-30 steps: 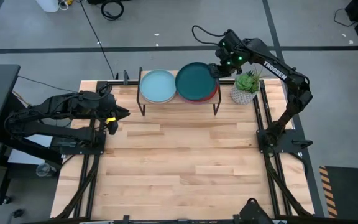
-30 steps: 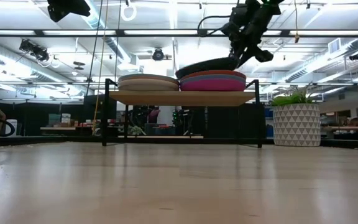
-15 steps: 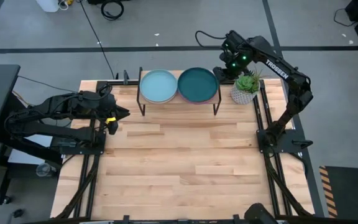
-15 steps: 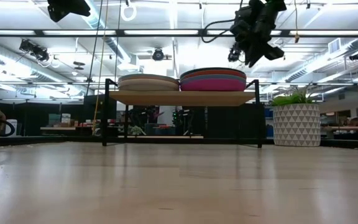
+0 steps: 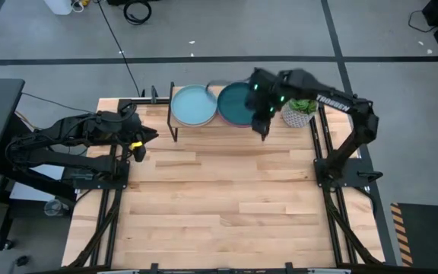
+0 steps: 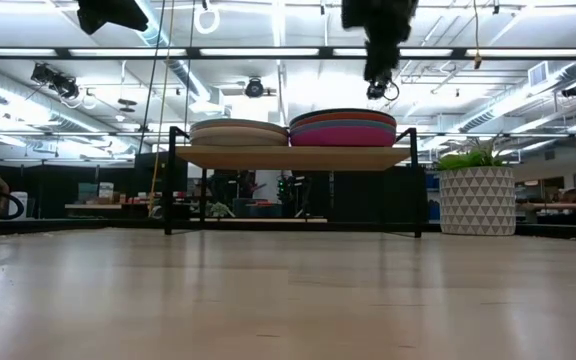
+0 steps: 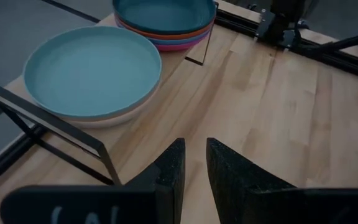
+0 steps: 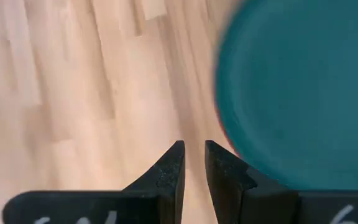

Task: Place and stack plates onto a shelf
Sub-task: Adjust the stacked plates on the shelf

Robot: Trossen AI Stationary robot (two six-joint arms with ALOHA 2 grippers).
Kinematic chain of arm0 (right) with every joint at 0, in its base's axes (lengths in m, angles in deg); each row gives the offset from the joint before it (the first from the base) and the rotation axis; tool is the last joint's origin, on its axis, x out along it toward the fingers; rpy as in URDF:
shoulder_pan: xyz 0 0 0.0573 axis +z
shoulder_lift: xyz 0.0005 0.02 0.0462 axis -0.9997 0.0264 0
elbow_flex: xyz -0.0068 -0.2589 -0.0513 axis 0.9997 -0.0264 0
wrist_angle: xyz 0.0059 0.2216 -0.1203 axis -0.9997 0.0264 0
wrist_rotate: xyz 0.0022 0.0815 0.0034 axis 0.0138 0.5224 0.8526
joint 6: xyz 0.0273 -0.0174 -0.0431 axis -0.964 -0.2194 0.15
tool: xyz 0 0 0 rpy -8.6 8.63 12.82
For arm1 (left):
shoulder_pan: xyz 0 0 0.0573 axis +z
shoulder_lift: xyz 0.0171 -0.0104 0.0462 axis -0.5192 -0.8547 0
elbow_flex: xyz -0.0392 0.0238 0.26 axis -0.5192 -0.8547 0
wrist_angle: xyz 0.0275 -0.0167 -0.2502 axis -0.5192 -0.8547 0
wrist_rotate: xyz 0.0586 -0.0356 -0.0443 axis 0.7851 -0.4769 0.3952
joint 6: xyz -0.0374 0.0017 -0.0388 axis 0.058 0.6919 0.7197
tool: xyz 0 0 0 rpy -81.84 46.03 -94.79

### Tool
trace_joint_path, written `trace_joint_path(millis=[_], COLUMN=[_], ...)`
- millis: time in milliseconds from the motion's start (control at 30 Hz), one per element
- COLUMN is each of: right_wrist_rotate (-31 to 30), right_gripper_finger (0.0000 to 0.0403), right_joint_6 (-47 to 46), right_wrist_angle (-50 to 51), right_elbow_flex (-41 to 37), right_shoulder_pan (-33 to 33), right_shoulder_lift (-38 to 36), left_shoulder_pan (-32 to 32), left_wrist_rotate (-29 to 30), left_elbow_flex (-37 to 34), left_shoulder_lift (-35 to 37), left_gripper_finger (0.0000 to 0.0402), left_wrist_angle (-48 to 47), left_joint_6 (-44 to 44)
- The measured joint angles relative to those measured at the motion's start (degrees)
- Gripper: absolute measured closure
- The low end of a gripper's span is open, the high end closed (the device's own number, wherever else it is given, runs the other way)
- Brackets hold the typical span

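Observation:
The shelf [image 6: 293, 157] stands at the table's far edge with two stacks of plates on its top. The left stack [image 5: 192, 105] has the pale blue plate [image 7: 92, 68] uppermost. The right stack [image 6: 343, 128] has the dark teal plate [image 5: 238, 103] uppermost, lying flat on orange and magenta plates [image 7: 173, 42]. My right gripper [image 5: 265, 134] hangs shut and empty above the table, just off the shelf's near right corner. It also shows in its wrist view [image 8: 194, 152]. My left gripper [image 5: 150, 138] waits shut and empty at the table's left, seen also in its wrist view [image 7: 195, 149].
A potted plant in a white patterned pot [image 5: 299, 113] stands right of the shelf, close to my right arm, and shows in the low view [image 6: 476, 200]. Bare slatted tabletop [image 5: 226, 198] spreads from the shelf toward the near edge.
My right gripper has let go of the dark teal plate. The plate was tilted with one edge raised and now lies flat on the right stack. The gripper has then swung from the shelf's far right toward the near edge, past the shelf's right front.

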State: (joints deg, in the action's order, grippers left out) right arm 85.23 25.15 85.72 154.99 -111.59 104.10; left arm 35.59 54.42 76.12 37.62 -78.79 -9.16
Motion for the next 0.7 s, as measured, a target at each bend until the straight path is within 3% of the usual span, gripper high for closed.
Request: trace_joint_path(millis=[200, 333, 467, 700], right_wrist_rotate=[-14.08, -16.33, -16.38, -17.17], right_gripper_finger=[0.0332, 0.0317, 0.0267, 0.0142], right_joint_6=[12.39, 15.29, 14.61, 14.45], right_wrist_angle=[-7.41, -10.18, -10.18, -11.39], right_elbow_flex=[0.00, 0.00, -0.04, -1.63], right_shoulder_pan=[9.95, 11.36, 10.87, 10.16], right_shoulder_lift=[0.00, 0.32, 1.41, 3.28], left_shoulder_pan=[0.00, 0.00, 0.00, -0.02], left_wrist_rotate=[1.96, 2.07, 2.06, 2.04], left_elbow_flex=[0.00, 0.00, 0.00, 0.00], left_shoulder_lift=[0.00, 0.00, 0.00, -0.08], left_gripper_finger=[0.0331, 0.0331, 0.0331, 0.0331], left_wrist_angle=[1.87, 3.13, 3.78, 4.17], left_joint_6=[-0.72, -2.11, -2.64, -2.62])
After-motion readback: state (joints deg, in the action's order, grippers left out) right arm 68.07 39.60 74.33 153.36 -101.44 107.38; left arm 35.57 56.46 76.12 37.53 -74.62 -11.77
